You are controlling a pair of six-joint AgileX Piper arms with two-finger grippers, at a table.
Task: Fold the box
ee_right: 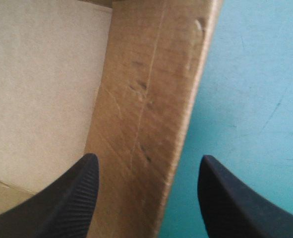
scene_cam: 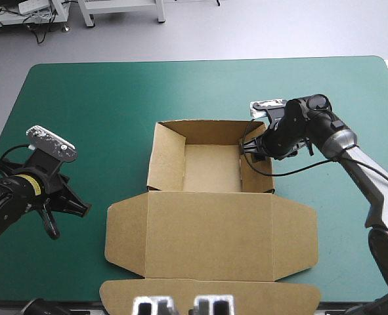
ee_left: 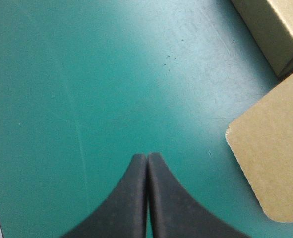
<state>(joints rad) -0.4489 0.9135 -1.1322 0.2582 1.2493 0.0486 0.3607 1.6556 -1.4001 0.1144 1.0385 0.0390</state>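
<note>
The brown box [scene_cam: 210,167] stands mid-table as an open tray with its walls raised. Its lid [scene_cam: 210,233] lies flat toward the near edge. My right gripper [scene_cam: 256,149] is open and straddles the tray's right wall [ee_right: 151,99], one finger [ee_right: 69,198] inside over the floor [ee_right: 37,89], the other outside over the cover. My left gripper [scene_cam: 65,213] hovers left of the lid, shut and holding nothing. In the left wrist view its arch [ee_left: 147,157] points over bare cover, with the lid's rounded side flap [ee_left: 272,163] and a tray wall [ee_left: 275,29] beside it.
The lid's front flap [scene_cam: 210,294] reaches the table's near edge. The teal-green cover [scene_cam: 82,105] stretches broadly left of and beyond the tray, with a narrower strip to its right under my right arm.
</note>
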